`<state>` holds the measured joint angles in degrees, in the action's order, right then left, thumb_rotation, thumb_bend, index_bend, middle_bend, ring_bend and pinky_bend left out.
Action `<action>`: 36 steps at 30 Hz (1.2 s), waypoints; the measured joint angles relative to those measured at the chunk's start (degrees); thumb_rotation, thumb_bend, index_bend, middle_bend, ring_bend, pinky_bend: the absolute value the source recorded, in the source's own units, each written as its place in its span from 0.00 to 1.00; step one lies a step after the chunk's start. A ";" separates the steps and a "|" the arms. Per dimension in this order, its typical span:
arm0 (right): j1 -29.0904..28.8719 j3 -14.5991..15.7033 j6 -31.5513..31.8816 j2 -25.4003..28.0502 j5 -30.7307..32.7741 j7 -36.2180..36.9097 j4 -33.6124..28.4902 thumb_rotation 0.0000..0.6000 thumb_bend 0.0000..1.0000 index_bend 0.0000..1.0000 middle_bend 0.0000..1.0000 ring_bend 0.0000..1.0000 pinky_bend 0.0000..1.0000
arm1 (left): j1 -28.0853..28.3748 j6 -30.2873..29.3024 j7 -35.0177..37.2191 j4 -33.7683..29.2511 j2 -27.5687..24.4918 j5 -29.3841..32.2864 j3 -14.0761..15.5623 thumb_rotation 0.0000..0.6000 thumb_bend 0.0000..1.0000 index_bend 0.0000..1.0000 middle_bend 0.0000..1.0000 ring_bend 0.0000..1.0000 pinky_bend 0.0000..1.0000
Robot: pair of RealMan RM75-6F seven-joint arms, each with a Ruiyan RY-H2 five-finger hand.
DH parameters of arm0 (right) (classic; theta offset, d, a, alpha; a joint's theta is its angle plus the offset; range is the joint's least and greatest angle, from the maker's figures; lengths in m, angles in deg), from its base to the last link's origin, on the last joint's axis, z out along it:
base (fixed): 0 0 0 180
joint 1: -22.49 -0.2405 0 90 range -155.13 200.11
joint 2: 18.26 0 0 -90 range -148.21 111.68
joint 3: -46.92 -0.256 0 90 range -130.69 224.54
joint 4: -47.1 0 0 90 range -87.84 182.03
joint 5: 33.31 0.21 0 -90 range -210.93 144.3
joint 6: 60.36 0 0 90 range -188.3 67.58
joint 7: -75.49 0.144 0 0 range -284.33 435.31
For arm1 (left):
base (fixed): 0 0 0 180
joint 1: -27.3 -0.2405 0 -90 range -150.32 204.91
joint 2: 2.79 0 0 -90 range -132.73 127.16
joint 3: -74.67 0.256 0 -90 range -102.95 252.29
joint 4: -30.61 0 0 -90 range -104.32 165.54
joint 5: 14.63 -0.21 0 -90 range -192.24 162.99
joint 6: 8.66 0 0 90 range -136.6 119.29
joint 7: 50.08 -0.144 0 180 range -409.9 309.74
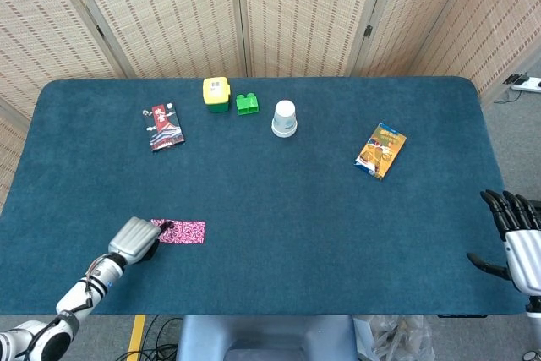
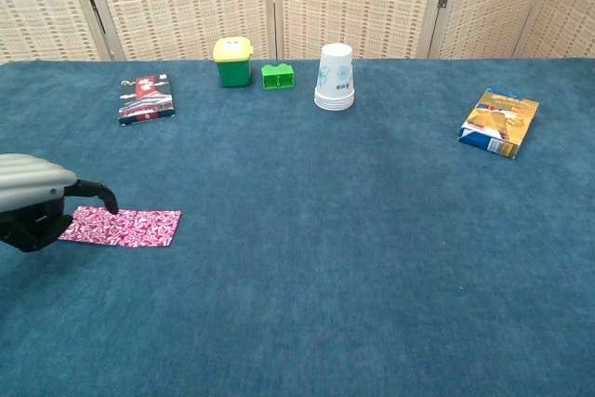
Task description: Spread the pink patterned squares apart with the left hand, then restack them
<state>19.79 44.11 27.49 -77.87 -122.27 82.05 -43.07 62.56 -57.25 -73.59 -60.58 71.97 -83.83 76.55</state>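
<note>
Touching flat pink patterned squares [image 2: 125,227]: left hand [image 2: 33,202] fingertip.

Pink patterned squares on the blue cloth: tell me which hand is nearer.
Left. The left hand touches the pink patterned squares' left end; the right hand hangs past the table's far right edge.

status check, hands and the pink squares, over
Left hand fingertip on the pink patterned squares, spread in a flat strip. Right hand open at table edge. Nothing in the way.
</note>
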 measured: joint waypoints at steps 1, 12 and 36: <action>0.09 0.02 0.07 0.00 0.07 0.14 0.09 1.00 0.09 0.00 0.12 0.00 0.05 | 0.17 0.12 -0.46 0.08 0.47 0.24 0.00 1.00 0.75 0.25 0.97 0.88 1.00; 0.08 -0.02 -0.18 -0.41 0.20 0.97 1.04 1.00 0.09 0.00 0.12 0.00 0.05 | 0.34 0.62 -3.34 0.35 0.51 3.33 1.22 1.00 0.75 0.25 0.97 0.88 1.00; 0.60 0.27 0.78 -0.20 -0.68 0.19 -0.03 1.00 0.09 0.00 0.12 0.00 0.05 | -1.75 -1.42 -1.85 2.06 -3.25 5.61 1.99 1.00 0.75 0.25 0.97 0.88 1.00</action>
<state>20.39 44.38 28.26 -78.07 -122.95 82.24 -43.10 60.81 -58.66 -75.44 -58.52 68.71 -78.22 78.54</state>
